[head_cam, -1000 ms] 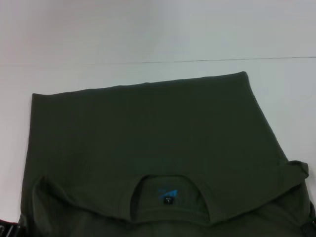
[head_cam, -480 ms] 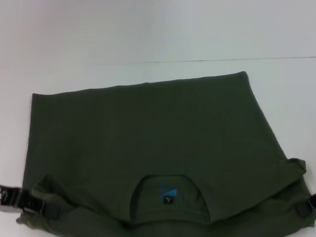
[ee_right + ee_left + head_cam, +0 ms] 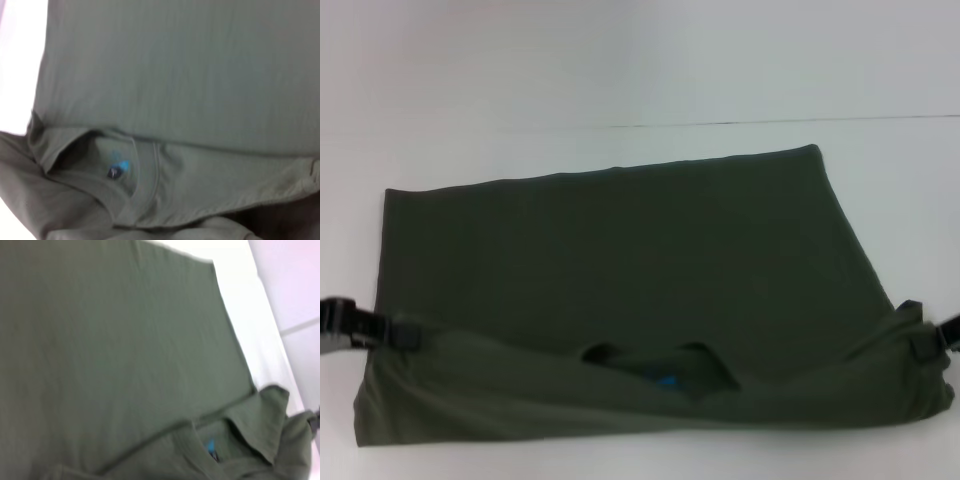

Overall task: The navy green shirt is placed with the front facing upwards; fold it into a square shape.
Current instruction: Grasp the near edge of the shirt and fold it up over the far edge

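The navy green shirt (image 3: 630,270) lies spread on the white worktop (image 3: 620,70), a broad slab of soft, matte cotton whose far hem runs as a straight edge. Its near part is raised off the worktop and doubled toward the far hem, forming a thick, rumpled roll. In the middle of that roll the ribbed collar (image 3: 660,358) gapes as a curved opening, with a small dark label (image 3: 667,381) printed in blue just inside it. The left gripper (image 3: 395,331) is at the shirt's left end of the roll, its black jaws pinched on the cloth. The right gripper (image 3: 927,343) is at the opposite end, jaws likewise closed on a bunched corner of fabric.
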